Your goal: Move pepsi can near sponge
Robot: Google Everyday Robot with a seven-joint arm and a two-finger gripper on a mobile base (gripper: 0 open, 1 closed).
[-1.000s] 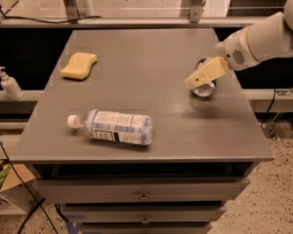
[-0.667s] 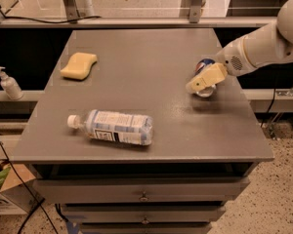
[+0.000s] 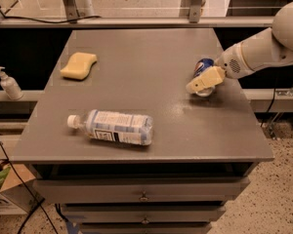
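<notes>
Where the flat grey table (image 3: 151,48) nears its right edge, the small dark-blue aluminium pepsi can (image 3: 203,65), showing a bit of red-white-blue logo, sits partly hidden behind the cream-coloured gripper (image 3: 205,80). Whether the gripper is holding the can cannot be told. The pale yellow wavy-edged sponge (image 3: 79,66) lies well apart at the far left. The clear plastic bottle (image 3: 115,126) lies on its side, and the print on its white label is unreadable.

sponge (image 3: 78,66) back left, bottle (image 3: 112,126) front, gripper (image 3: 205,82) at pepsi can (image 3: 203,65) right
</notes>
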